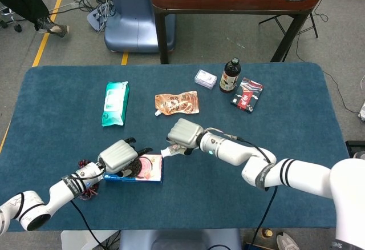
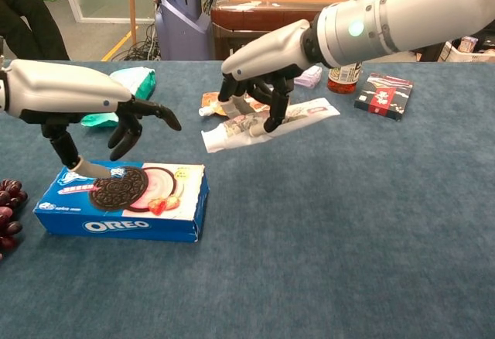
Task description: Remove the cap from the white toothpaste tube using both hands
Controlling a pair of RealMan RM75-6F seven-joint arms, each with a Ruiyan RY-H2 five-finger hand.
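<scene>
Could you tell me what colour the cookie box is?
Blue, best seen in the chest view: cookie box.

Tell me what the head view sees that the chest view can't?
Only the head view shows the whole table from above, with the right arm's striped sleeve. Only the chest view shows the OREO name on the box side. Both show the right hand holding the toothpaste tube and the open left hand over the cookie box.
</scene>
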